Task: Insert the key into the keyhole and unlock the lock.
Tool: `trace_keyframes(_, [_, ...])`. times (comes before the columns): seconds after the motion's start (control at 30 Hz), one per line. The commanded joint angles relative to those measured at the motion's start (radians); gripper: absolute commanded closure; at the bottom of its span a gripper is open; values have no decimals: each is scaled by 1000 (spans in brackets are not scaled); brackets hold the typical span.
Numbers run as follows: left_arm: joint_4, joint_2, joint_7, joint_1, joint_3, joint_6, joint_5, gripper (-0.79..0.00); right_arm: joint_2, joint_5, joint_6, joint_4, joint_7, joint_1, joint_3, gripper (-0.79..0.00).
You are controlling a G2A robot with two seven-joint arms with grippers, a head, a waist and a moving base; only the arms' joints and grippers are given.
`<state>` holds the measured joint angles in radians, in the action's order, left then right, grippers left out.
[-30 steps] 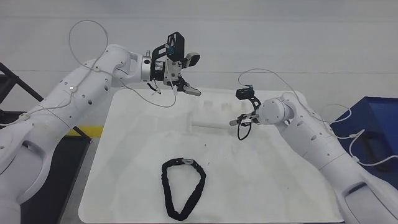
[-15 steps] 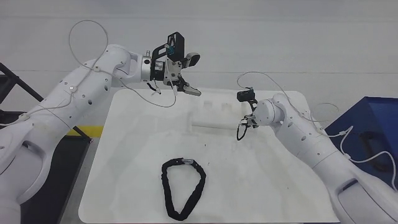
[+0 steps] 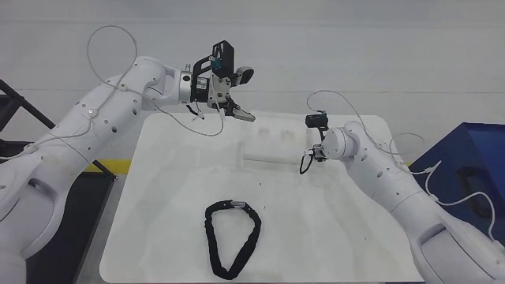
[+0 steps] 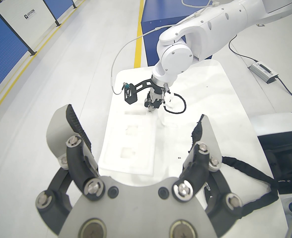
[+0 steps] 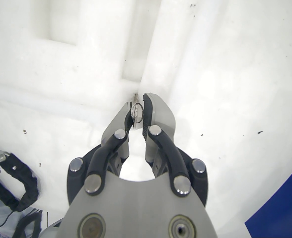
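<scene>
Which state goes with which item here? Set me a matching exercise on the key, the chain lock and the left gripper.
Things:
1. key
2. chain lock
3. left gripper

States:
A. open, holding nothing
B. lying looped on the table
C. pinched in the right gripper

Pairs: 1-C, 2-B, 3-A.
</scene>
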<state>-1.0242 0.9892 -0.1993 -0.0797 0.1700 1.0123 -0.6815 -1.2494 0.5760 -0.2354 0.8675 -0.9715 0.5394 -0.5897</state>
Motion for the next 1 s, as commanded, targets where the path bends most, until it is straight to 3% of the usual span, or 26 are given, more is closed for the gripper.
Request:
trace_keyframes(0.0, [0, 0, 0, 0, 0, 0, 0, -785, -6, 1, 2, -12, 6, 0, 1, -108])
trace_keyframes(0.07, [0, 0, 0, 0, 0, 0, 0, -785, -12, 1, 6, -24, 9, -1, 1, -83])
trace_keyframes(0.1, [0, 0, 0, 0, 0, 0, 0, -785, -14, 1, 7, -30, 11, -3, 0, -6])
trace_keyframes(0.5, [0, 0, 0, 0, 0, 0, 0, -785, -6, 23, 40, 12, -56, -51, -65, 0])
trace_keyframes(0.97, [0, 0, 0, 0, 0, 0, 0, -785, 81, -87, 121, 391, -163, 49, -311, 0])
